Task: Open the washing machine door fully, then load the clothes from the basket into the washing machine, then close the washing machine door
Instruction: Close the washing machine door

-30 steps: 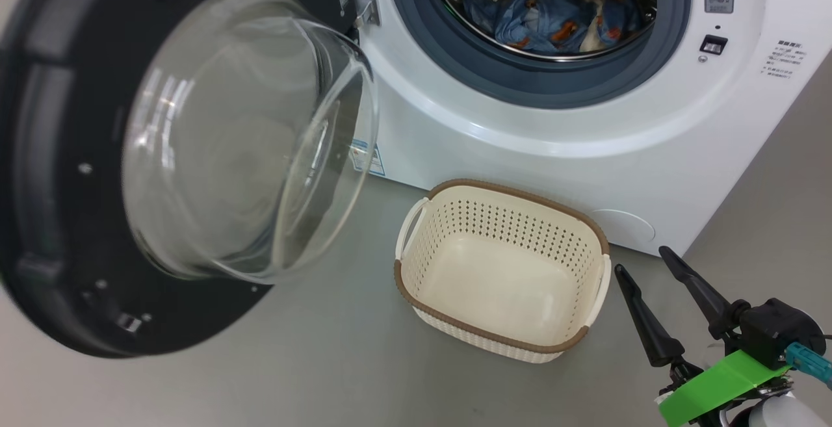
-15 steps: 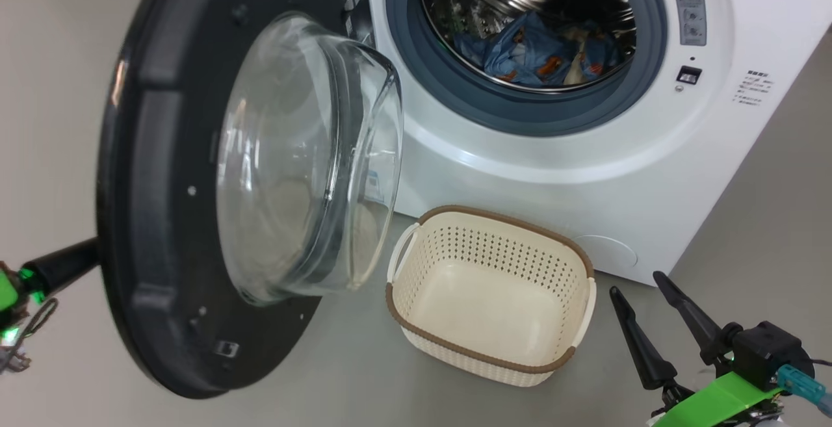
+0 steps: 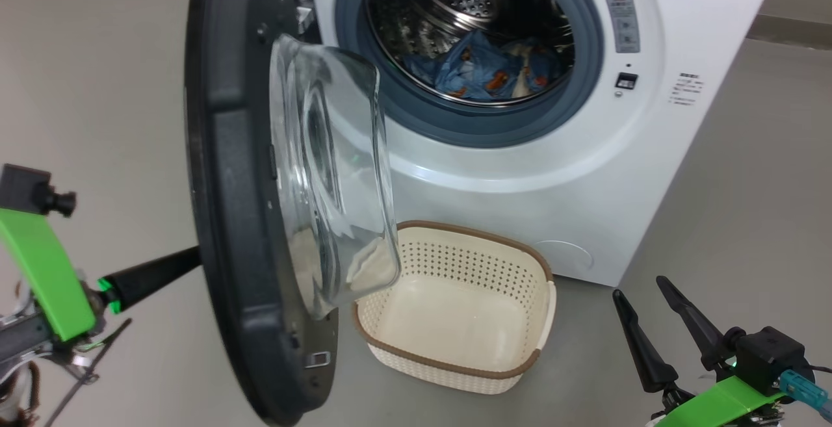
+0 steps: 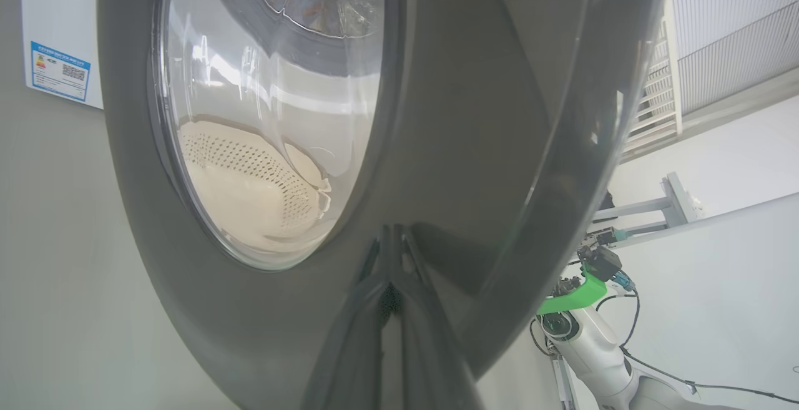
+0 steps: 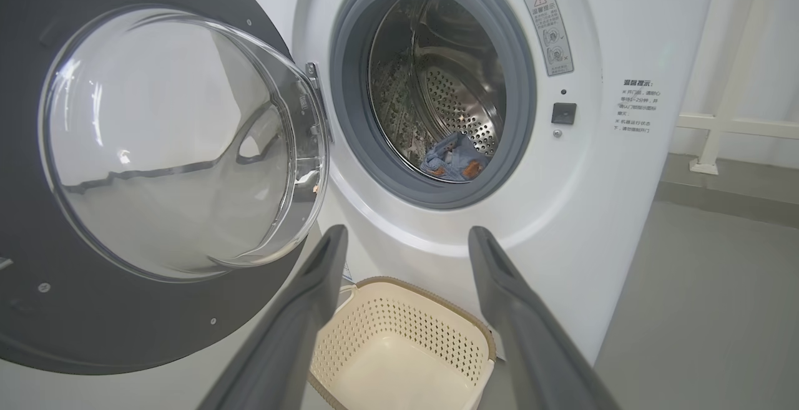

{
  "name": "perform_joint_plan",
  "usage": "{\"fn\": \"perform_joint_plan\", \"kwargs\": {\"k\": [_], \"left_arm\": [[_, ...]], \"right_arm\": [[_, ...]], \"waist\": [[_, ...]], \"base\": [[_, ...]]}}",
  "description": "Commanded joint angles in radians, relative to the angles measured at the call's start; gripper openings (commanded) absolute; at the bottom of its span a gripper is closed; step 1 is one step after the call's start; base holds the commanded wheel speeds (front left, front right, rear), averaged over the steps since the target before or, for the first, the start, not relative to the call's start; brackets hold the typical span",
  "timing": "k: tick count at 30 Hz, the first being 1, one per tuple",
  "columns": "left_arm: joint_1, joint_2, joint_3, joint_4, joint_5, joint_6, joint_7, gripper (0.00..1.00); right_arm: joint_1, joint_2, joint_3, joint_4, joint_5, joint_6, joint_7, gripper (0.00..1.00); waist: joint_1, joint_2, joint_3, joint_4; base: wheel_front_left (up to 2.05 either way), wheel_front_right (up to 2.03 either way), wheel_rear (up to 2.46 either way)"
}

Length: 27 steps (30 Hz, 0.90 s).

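Behind the washing machine door (image 3: pixel 234 219), my left gripper (image 3: pixel 174 263) reaches level, fingers together against its outer face; my right gripper (image 3: pixel 637 287) hovers spread, empty. One basket (image 3: pixel 455 383), one heap of clothes (image 3: pixel 481 73).

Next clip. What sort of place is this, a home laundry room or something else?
Probably a lab or demo space rather than a home: the washing machine stands on a plain grey floor, a basket in front of it, with white metal framing beside it.
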Motion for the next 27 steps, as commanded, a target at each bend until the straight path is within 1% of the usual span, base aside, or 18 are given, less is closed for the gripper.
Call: {"fn": "perform_joint_plan", "kwargs": {"k": [1, 5, 7, 10, 17, 22, 27], "left_arm": [[-0.035, 0.021, 0.028, -0.049, -0.005, -0.007, -0.004, 0.00], [-0.043, -0.012, -0.003, -0.083, 0.013, -0.007, -0.034, 0.00], [-0.048, -0.039, -0.014, -0.097, 0.017, -0.007, -0.061, 0.00], [-0.049, -0.057, -0.028, -0.110, 0.027, -0.007, -0.089, 0.00], [-0.059, -0.075, -0.054, -0.113, 0.046, -0.007, -0.143, 0.00], [-0.075, -0.085, -0.065, -0.100, 0.048, -0.007, -0.171, 0.00], [-0.089, -0.087, -0.077, -0.079, 0.054, -0.007, -0.205, 0.00]], "right_arm": [[0.000, -0.014, 0.007, -0.023, -0.010, 0.004, -0.008, 1.00], [0.001, -0.009, 0.002, -0.023, -0.011, 0.004, -0.008, 1.00], [0.000, -0.006, -0.001, -0.024, -0.012, 0.004, -0.008, 1.00], [-0.002, -0.004, -0.010, -0.027, -0.013, 0.004, -0.008, 1.00], [-0.001, -0.008, -0.032, -0.030, -0.014, 0.004, -0.008, 1.00], [-0.002, -0.008, -0.045, -0.033, -0.014, 0.004, -0.008, 1.00], [-0.004, -0.002, -0.050, -0.034, -0.018, 0.004, -0.008, 1.00]], "waist": [[0.0000, 0.0000, -0.003, -0.029], [0.0000, 0.0000, 0.000, -0.064], [0.0000, 0.0000, 0.003, -0.085], [0.0000, 0.0000, 0.008, -0.120], [0.0000, 0.0000, 0.023, -0.194], [0.0000, 0.0000, 0.031, -0.219], [0.0000, 0.0000, 0.036, -0.230]], "base": [[0.00, 0.00, 0.00], [0.00, 0.00, 0.00], [0.00, 0.00, 0.00], [0.00, 0.00, 0.00], [0.00, 0.00, 0.00], [0.00, 0.00, 0.00], [0.00, 0.00, 0.00]]}}
